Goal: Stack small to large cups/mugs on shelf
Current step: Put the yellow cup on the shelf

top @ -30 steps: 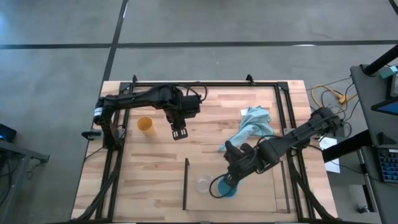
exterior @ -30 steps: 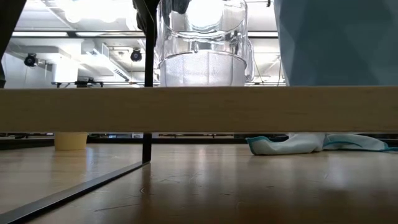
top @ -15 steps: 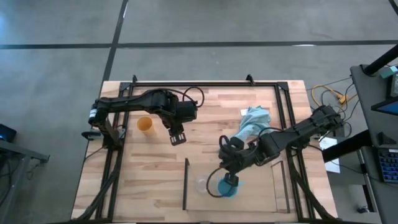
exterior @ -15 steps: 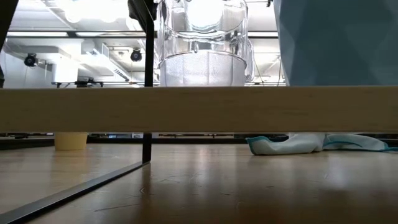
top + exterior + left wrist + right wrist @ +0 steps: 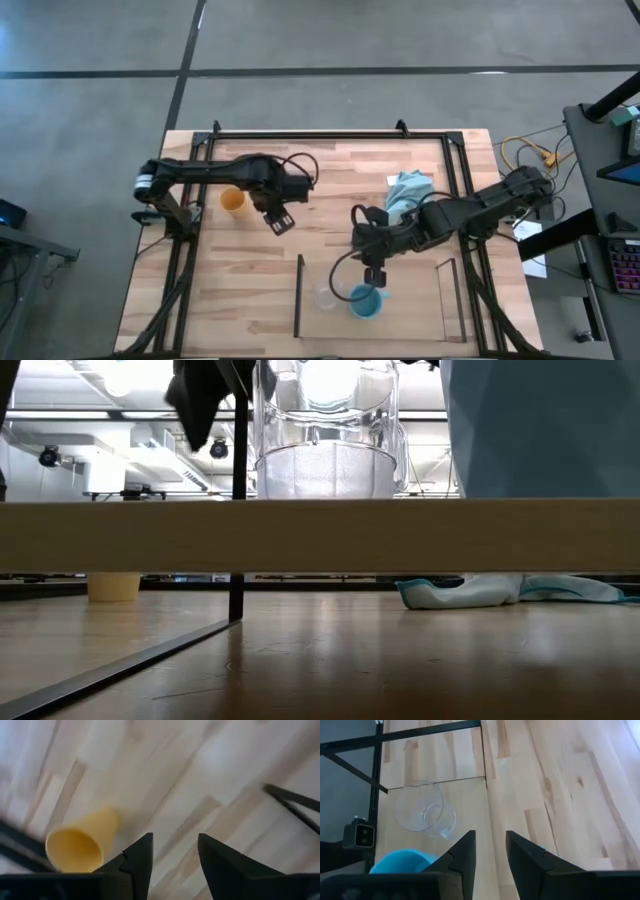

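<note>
The clear cup (image 5: 326, 296) and the light blue mug (image 5: 366, 301) stand side by side on the shelf's board (image 5: 320, 535), between the shelf's dark end rods (image 5: 298, 295). Both also show in the right wrist view, the cup (image 5: 425, 812) and the mug (image 5: 402, 862). My right gripper (image 5: 375, 274) is open and empty, just far of the mug (image 5: 490, 851). The yellow-orange cup (image 5: 233, 200) stands on the table at far left. My left gripper (image 5: 278, 222) is open and empty, a little right of and nearer than the cup (image 5: 80, 847).
A light blue cloth (image 5: 410, 195) lies at the far right of the table, behind my right arm. The large black frame (image 5: 330, 134) runs around the tabletop. A small camera box (image 5: 362, 835) sits at the table's near edge by the shelf.
My right gripper has drawn back from over the blue mug toward the table's far edge; the mug stays on the shelf beside the clear cup. My left gripper has gone toward the table's left, nearer the yellow-orange cup, and has turned a little.
</note>
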Tool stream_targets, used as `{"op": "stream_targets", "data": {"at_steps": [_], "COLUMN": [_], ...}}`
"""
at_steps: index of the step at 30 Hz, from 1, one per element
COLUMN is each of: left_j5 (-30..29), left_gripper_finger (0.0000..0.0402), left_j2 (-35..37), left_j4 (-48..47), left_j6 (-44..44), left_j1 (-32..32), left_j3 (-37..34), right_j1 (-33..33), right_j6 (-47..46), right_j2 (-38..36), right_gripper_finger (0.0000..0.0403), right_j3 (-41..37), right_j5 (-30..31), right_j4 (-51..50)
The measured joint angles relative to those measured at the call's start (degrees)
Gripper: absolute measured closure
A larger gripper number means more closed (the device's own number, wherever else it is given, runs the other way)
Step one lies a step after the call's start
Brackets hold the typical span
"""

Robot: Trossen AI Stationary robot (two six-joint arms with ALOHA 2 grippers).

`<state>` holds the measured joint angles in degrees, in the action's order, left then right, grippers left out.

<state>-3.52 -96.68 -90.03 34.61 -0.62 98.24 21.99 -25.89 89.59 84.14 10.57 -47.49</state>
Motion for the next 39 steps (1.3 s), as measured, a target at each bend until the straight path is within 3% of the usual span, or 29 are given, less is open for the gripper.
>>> {"op": "stream_targets", "data": {"at_steps": [5,10,15,30,39], "left_j5": [-0.12,-3.87,-7.06,-5.81,-5.80], "left_gripper_finger": [0.0256,0.0256,0.0256,0.0256,0.0256], "left_j2": [0.94,2.17,3.08,9.20,14.18], "left_j4": [-0.04,-0.05,-0.04,1.43,12.29], "left_j6": [13.16,18.84,21.19,26.51,24.96], "left_j1": [0.00,0.00,-0.15,-5.68,-7.51], "left_j3": [-7.32,-12.32,-14.49,-24.83,-31.01], "right_j1": [-0.03,-0.03,-0.03,-0.03,-0.05], "right_j6": [0.33,0.43,0.43,0.41,0.13], "right_j2": [-0.79,-1.46,-1.46,-1.46,-1.46], "right_gripper_finger": [0.0307,0.0317,0.0324,0.0330,0.0329], "right_j3": [0.00,0.00,0.00,0.00,0.00], "right_j5": [0.00,0.00,0.00,0.00,0.02], "right_j4": [-0.35,-0.83,-3.01,-4.74,-4.54]}}
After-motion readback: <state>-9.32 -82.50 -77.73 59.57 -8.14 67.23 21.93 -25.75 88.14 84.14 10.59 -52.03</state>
